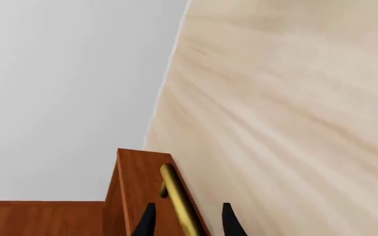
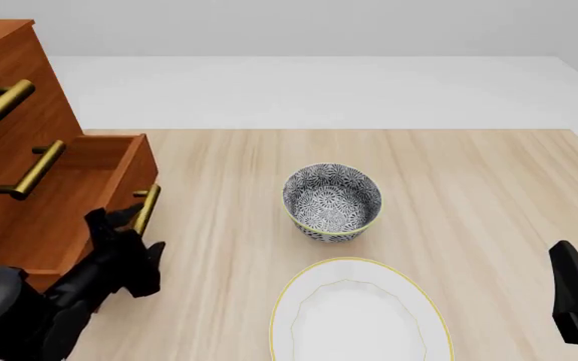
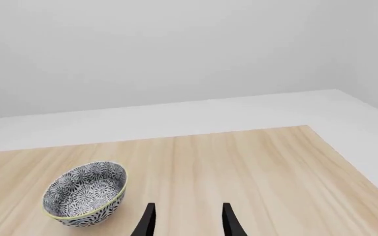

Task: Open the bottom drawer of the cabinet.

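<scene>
The reddish-brown cabinet [image 2: 13, 53] stands at the table's left with three brass-handled drawers. The bottom drawer [image 2: 98, 162] is pulled out, its inside showing. Its brass handle [image 2: 147, 209] is on its front. My left gripper [image 2: 129, 226] is at this handle. In the left wrist view the handle [image 1: 179, 199] lies between the two black fingertips [image 1: 147, 221], and the jaws stand apart, not clamped on it. My left gripper [image 1: 187, 222] is open. My right gripper [image 3: 187, 221] is open and empty, low at the right of the table [image 2: 570, 286].
A patterned black-and-white bowl [image 2: 331, 201] stands mid-table; it also shows in the right wrist view [image 3: 85, 192]. A white plate with a yellow rim [image 2: 354, 316] lies near the front edge. The wooden table [image 2: 490, 188] ends at the right near my right arm.
</scene>
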